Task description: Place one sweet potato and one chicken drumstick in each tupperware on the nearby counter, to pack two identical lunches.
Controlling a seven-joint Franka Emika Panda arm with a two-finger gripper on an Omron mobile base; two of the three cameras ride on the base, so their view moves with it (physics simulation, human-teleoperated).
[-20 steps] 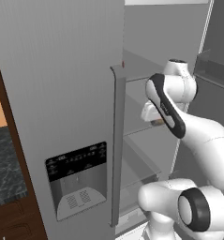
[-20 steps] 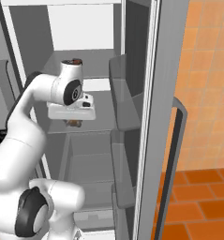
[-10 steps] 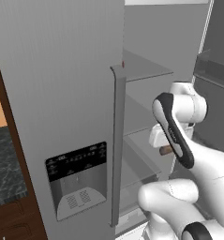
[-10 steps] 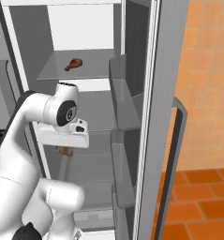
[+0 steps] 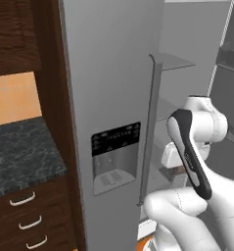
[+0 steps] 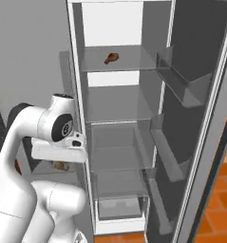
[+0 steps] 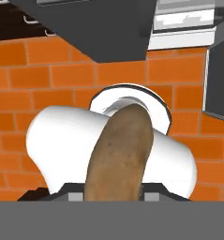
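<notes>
My gripper (image 7: 114, 190) is shut on a sweet potato (image 7: 120, 150), a tan-brown tuber that stands up between the fingers and points down at the floor. In the right base view the hand hangs low at the left of the open fridge, with the sweet potato (image 6: 61, 165) under it. The left base view has the same sweet potato (image 5: 179, 170) below the white hand. One chicken drumstick (image 6: 111, 58) lies on the fridge's upper shelf. The dark marbled counter (image 5: 20, 157) sits at the left. The tupperware is out of view.
The fridge's closed left door with its dispenser panel (image 5: 116, 154) and long handle (image 5: 150, 132) stands just left of the arm. The open right door (image 6: 205, 109) juts out with bins. Wood drawers (image 5: 25, 220) lie under the counter. Orange brick floor (image 7: 48, 70) is below the hand.
The arm has drawn back out of the fridge and dropped lower, carrying the sweet potato. The whole picture has shifted, so the base has moved; more of the counter shows at left.
</notes>
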